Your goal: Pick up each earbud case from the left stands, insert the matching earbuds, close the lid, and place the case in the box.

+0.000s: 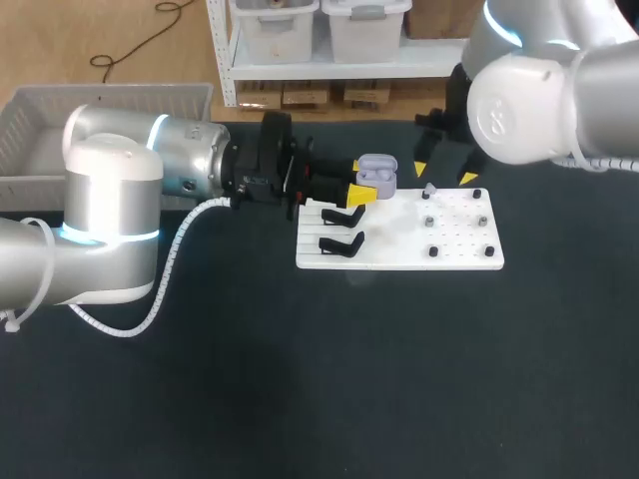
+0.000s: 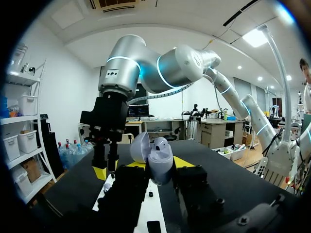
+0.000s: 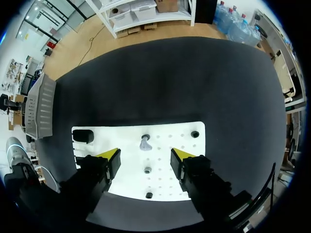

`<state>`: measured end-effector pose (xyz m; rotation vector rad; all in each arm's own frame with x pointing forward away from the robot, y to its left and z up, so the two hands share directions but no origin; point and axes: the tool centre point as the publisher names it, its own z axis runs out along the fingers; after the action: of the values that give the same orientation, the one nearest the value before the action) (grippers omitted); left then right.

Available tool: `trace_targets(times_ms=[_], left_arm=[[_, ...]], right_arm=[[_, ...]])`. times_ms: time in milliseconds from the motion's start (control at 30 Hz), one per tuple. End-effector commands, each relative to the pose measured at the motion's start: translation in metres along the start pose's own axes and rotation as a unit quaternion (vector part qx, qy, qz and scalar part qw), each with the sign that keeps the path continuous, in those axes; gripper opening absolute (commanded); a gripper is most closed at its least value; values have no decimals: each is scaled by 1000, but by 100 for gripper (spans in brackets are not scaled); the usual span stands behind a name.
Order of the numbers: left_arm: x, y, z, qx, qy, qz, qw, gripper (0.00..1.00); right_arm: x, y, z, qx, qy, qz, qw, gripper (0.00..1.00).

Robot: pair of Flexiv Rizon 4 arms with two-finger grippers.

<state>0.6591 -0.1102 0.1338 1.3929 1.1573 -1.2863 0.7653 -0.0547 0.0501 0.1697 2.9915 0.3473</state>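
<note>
Grips a lavender earbud case (image 1: pixel 377 170) from two sides with the left gripper (image 1: pixel 364 184), lid swung open, above the far left part of the white pegboard (image 1: pixel 399 255). Shows two black stands (image 1: pixel 342 245) on the board's left half, just nearer than the case. Spreads the right gripper (image 1: pixel 444 173) wide above the board's right half, touching nothing. Sets one small grey earbud (image 3: pixel 145 143) on a peg ahead of those open fingers (clearest from the right wrist). Places a grey basket (image 1: pixel 120 95) at the table's far left, well apart from the board.
</note>
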Motion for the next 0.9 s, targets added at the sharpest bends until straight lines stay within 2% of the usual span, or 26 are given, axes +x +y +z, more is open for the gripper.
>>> trace_targets(times_ms=[33, 333, 900], left_arm=[[0, -1, 0, -2, 0, 0, 1000, 0], [0, -1, 0, -2, 0, 0, 1000, 0], [0, -1, 0, -2, 0, 0, 1000, 0]], right_arm=[[9, 0, 4, -1, -28, 0, 1000, 66], [4, 3, 17, -6, -27, 0, 1000, 49], [-7, -5, 30, 2, -23, 14, 1000, 41]])
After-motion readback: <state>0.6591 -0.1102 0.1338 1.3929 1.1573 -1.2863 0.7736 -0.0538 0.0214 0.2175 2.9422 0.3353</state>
